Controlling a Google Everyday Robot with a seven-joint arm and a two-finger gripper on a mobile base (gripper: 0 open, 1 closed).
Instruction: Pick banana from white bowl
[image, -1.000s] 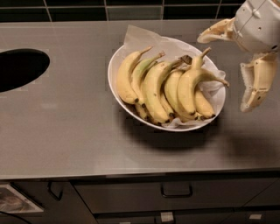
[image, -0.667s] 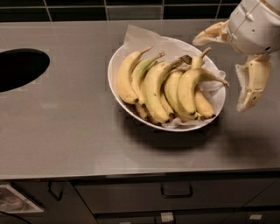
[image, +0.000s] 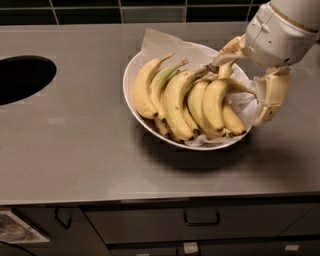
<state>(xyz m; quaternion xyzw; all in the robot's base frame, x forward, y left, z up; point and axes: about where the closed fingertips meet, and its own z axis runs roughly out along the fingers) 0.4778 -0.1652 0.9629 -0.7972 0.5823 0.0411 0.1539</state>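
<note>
The white bowl (image: 131, 75), lined with crumpled white paper, stands on the grey counter and holds several bananas. The banana (image: 214, 102) is plain yellow and strongly arched. It lies at the right of the bunch, with its thin stem reaching right towards the bowl's rim and its dark blossom end at the front. My gripper (image: 248, 75) is open over the bowl's right rim. One finger (image: 227, 49) is behind the stem and the other finger (image: 270, 97) hangs just outside the rim, so the stem lies between them. Nothing is held.
A green-tinged banana (image: 161, 84), a long fat banana (image: 175, 102) and a leftmost banana (image: 142, 90) fill the bowl's left half. A dark round hole (image: 20, 77) is cut in the counter at far left. Drawers with handles (image: 200, 219) run below the front edge. Dark tiles back the counter.
My gripper has moved left and slightly down, from beside the bowl to over its right rim, still open. The bananas and the bowl have not moved.
</note>
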